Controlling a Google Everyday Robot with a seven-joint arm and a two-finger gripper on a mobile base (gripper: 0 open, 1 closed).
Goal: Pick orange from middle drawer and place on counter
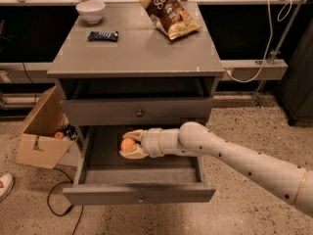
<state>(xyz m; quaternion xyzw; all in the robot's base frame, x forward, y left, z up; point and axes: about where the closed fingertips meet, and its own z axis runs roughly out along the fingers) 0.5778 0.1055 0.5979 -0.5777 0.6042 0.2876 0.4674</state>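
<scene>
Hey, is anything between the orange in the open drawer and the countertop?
The gripper holds the orange in the middle drawer. The closed upper drawer front and the counter's front edge lie between it and the top, so it likely must come forward first. The bowl, candy bar and chip bag sit farther back.

You had even, moderate light from overhead. The desk (142, 53) carried a soft pale sheen toward its far edge, with no hard glare. The recess under its overhang lay in deep shadow, and the background behind it was nearly black. Inside the pulled-out middle drawer (161, 194) the light was dimmer, yet your hand (125, 144), reaching into its left part, was plainly lit, its fingers closed over the brightly glowing orange (128, 144). The speckled floor (244, 214) was evenly lit.
</scene>
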